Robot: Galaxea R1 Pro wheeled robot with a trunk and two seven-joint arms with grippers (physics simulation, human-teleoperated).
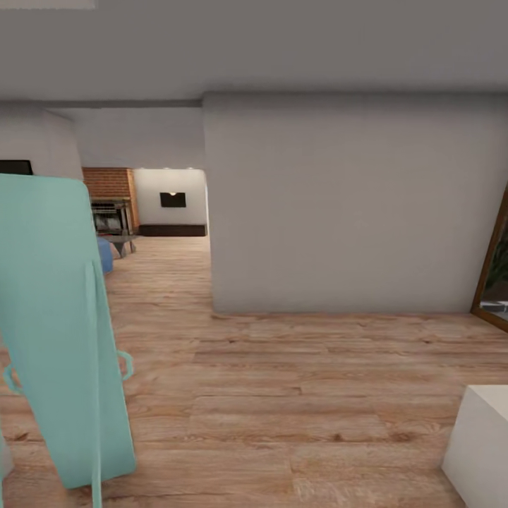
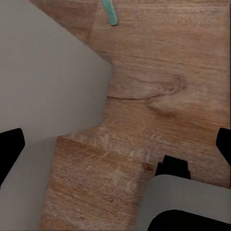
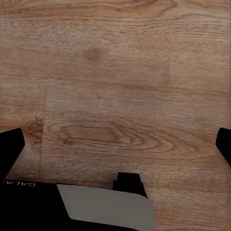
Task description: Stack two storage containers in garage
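Floor: light wood-plank floor (image 1: 282,395) is running across the lower half of the head view and on through an opening at left centre.
Wall: white wall block (image 1: 353,204) is standing in the middle and right of the frame, meeting the planks along its base.
Living room: living room (image 1: 152,212) is showing through the opening at left centre, with a red-brick chimney (image 1: 109,185), a fireplace (image 1: 111,215), a black TV (image 1: 173,200) and a long dark low cabinet (image 1: 173,230) under it.
Foreground left: tall teal panel (image 1: 60,324) is leaning across the left edge of the frame.
Lower right: white box corner (image 1: 480,444) is sitting at the frame's edge; a wood-framed glass door (image 1: 494,268) is showing at the right edge.
Left gripper (image 2: 115,149): hanging over the planks beside a pale grey box-like block; fingers are standing wide apart, nothing between them.
Right gripper (image 3: 115,149): hanging over bare planks; fingers are standing wide apart, holding nothing.
Storage containers: cannot tell where they are.
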